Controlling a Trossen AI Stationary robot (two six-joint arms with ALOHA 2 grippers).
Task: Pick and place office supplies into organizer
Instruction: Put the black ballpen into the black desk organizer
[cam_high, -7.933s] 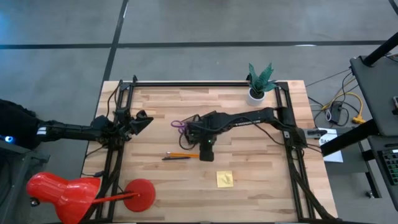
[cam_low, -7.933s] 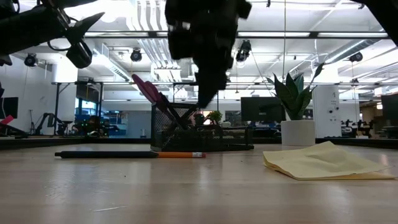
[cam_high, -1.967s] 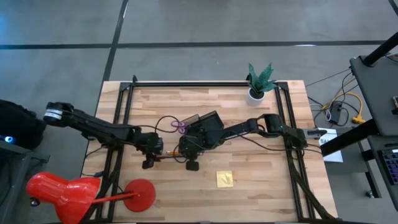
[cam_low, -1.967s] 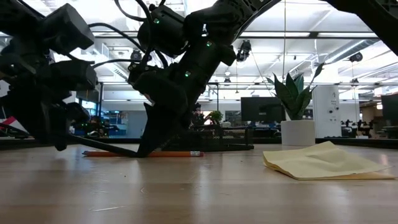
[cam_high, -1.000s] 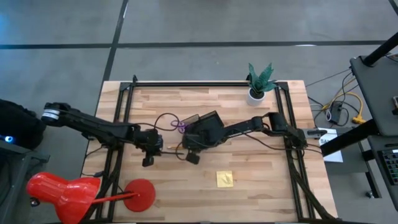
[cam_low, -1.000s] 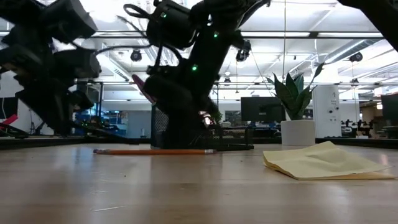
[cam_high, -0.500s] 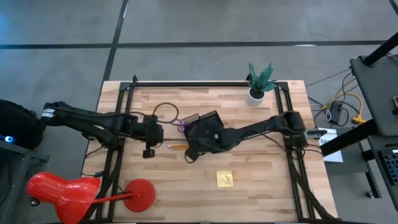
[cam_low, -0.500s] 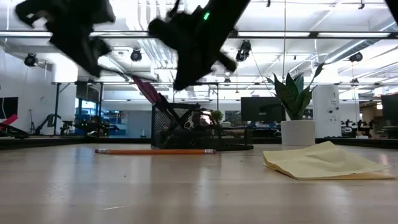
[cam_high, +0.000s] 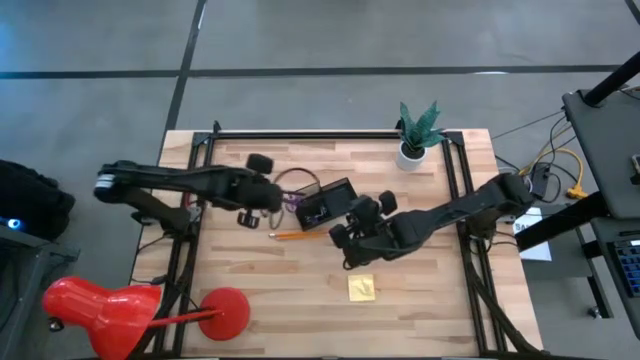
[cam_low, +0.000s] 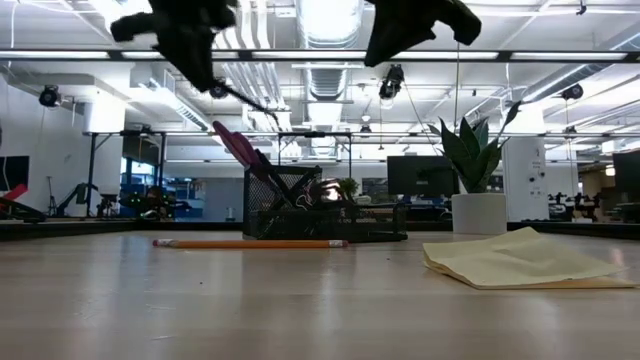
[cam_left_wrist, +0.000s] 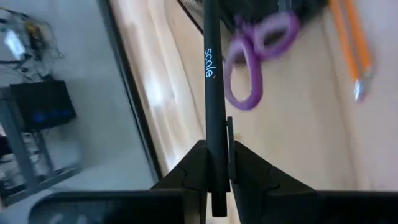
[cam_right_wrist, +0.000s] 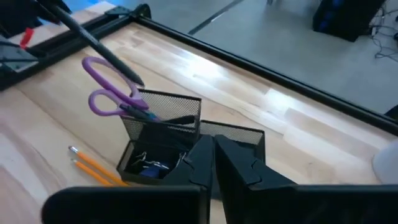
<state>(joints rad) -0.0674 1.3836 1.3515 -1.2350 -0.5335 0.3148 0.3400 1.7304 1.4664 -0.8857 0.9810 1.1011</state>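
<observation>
My left gripper (cam_high: 262, 203) hovers left of the black mesh organizer (cam_high: 325, 205) and is shut on a thin black pen (cam_left_wrist: 211, 68). The pen's tip (cam_right_wrist: 140, 84) is just above the organizer's left end. Purple-handled scissors (cam_right_wrist: 112, 99) stand in the organizer, handles sticking out. An orange pencil (cam_high: 295, 236) lies flat on the table in front of the organizer. The yellow sticky-note pad (cam_high: 362, 288) lies nearer the table's front edge. My right gripper (cam_high: 347, 240) hangs shut and empty above the table, right of the pencil. My left gripper pinches the pen between its two fingers near the pen's back end (cam_left_wrist: 216, 177), which sticks out a little behind them. The fingers (cam_left_wrist: 196, 162) lie along the pen. The pen (cam_low: 245, 100) is lifted clear and slants down from the gripper toward the organizer.
A white pot with a green plant (cam_high: 413, 140) stands at the far edge, right of centre. Black frame rails (cam_high: 190, 200) run along both table sides. A red lamp (cam_high: 110, 310) sits at the near left corner. Bare wood (cam_high: 430, 290) lies right of the pad.
My left gripper has taken the pen and moved toward the far edge and right, bringing the pen's tip to the organizer. My right gripper has lifted and swung right, away from the pencil. The pencil has stayed on the table.
</observation>
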